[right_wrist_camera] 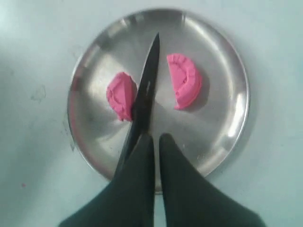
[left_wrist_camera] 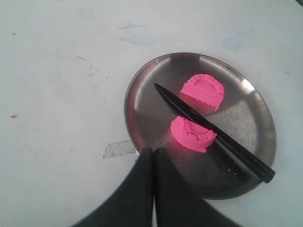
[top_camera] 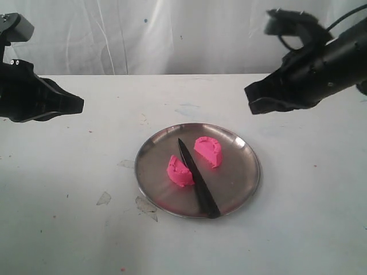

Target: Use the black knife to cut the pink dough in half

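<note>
- Closest to me in the outside view is bare white table [top_camera: 69,240]. It is open across its whole near edge, apart from a few scuffs and flakes [top_camera: 104,198] just off the plate on the left pincer's side.
- I see the steel plate [top_camera: 238,172] sitting around mid-table, with free surface all round its rim.
- I find the pink dough [top_camera: 179,172] on the plate in two half-round pieces, both well inside the rim.
- That first half lies on the left pincer's side of the knife, its cut face against the blade.
- I see the other half [top_camera: 209,151] on the right pincer's side, a little farther back, with a strip of bare steel between it and the blade.
- I see the knife [top_camera: 198,180] lying flat and slantwise between the halves. Its tip points to the far side and stops short of the far rim, and its handle end reaches the near rim.
- I see the left pincer [top_camera: 77,105] hanging raised over bare table, well off the plate's edge. Its fingers [left_wrist_camera: 142,175] are pressed together with nothing between them.
- I see the right pincer [top_camera: 250,98] hanging high beyond the plate's far right rim, well apart from the knife. Its fingers [right_wrist_camera: 142,161] are drawn together with only a thin slit between them, and they are empty.
- Behind both arms I see a white backdrop [top_camera: 143,34] closing off the table's far edge.
</note>
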Controlling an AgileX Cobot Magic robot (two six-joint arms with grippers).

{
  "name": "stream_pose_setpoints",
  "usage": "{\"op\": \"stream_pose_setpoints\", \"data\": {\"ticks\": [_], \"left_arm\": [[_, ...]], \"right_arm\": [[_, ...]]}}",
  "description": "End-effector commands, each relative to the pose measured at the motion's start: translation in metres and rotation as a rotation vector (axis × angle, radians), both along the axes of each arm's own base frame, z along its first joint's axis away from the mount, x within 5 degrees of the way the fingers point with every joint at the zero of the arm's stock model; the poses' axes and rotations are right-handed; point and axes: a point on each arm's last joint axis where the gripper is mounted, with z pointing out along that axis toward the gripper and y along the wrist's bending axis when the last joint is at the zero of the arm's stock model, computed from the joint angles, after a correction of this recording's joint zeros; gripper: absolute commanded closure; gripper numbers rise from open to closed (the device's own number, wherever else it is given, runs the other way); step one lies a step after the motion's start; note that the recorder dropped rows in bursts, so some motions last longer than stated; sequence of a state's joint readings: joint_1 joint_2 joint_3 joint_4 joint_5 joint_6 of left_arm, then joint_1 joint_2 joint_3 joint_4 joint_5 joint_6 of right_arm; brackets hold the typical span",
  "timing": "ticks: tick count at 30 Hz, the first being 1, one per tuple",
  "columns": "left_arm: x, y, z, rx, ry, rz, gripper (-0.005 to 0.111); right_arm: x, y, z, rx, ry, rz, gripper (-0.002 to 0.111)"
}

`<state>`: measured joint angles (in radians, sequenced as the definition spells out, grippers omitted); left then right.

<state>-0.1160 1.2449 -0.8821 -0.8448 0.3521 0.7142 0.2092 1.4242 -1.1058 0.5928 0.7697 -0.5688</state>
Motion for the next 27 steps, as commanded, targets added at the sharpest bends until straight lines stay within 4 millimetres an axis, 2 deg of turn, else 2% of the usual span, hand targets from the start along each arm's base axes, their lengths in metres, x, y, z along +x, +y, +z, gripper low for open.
{"op": "stream_pose_setpoints", "data": {"ticks": [1, 6, 12, 21, 27], "left_arm": [[-0.003, 0.0, 0.002, -0.022, 0.003, 0.004, 0.107], [-0.003, 0.0, 0.002, -0.022, 0.003, 0.004, 0.107], [-0.003, 0.0, 0.002, -0.022, 0.003, 0.004, 0.107], [-0.003, 0.0, 0.002, -0.022, 0.003, 0.004, 0.107], [-0.003, 0.0, 0.002, -0.021, 0.002, 0.003, 0.107]], "right_arm": [[-0.051, -0.011, 0.031, 0.091, -0.155, -0.053, 0.108], [-0.11, -0.022, 0.049, 0.154, -0.275, -0.064, 0.108], [-0.166, -0.031, 0.066, 0.238, -0.344, -0.07, 0.108], [-0.219, -0.044, 0.091, 0.3, -0.576, -0.068, 0.108], [-0.236, -0.047, 0.095, 0.353, -0.605, -0.088, 0.108]]}}
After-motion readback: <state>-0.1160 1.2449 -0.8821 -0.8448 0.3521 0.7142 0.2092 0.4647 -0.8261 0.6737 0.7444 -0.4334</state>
